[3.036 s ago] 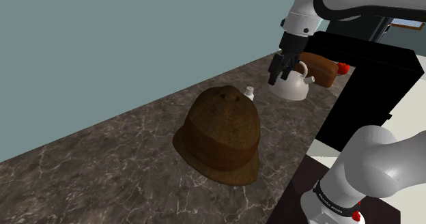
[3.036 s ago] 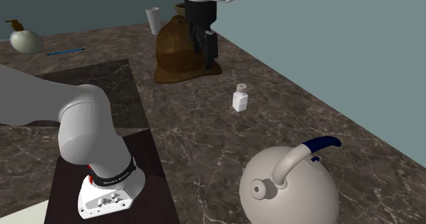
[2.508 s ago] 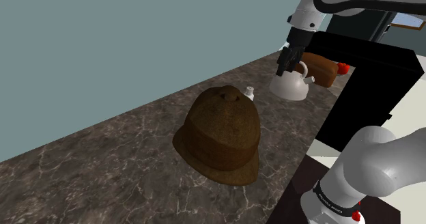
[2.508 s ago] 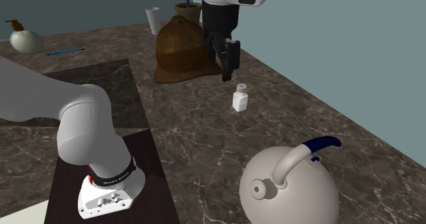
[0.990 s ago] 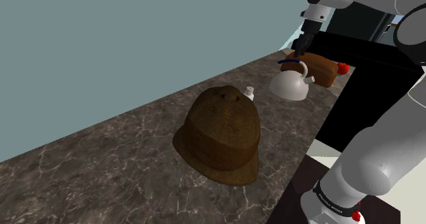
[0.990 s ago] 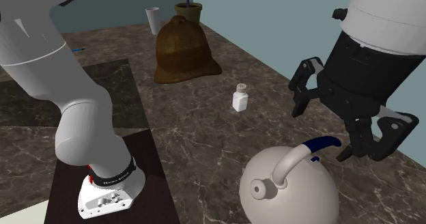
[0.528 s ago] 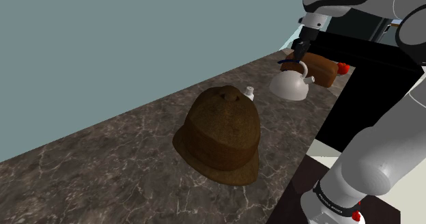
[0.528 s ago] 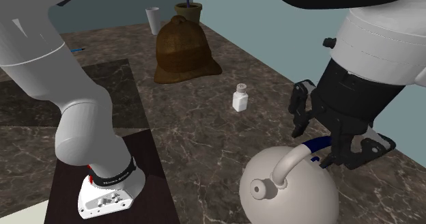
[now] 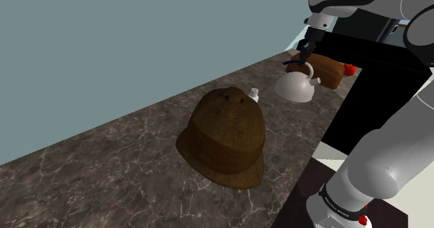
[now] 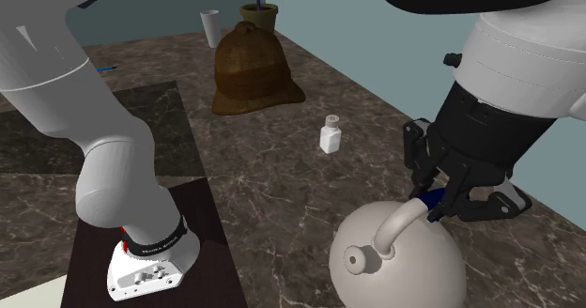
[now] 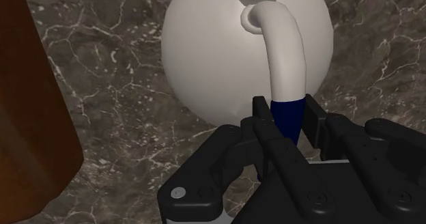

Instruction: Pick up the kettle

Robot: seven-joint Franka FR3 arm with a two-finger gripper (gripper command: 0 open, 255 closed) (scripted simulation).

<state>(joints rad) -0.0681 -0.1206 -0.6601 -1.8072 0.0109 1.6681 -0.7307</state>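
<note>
Kettle (image 11: 218, 52) handle (image 11: 285, 48) is now pinched at its blue end by the gripper (image 11: 287, 120), spread a moment ago; lifting can be begun.

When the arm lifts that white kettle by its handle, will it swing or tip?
The kettle looks rigid, so it likely won't flex. The gripper clasps the dark blue end of the handle, off to one side of the round body, so it may tilt when lifted. The smooth handle might slip in that grip.
</note>
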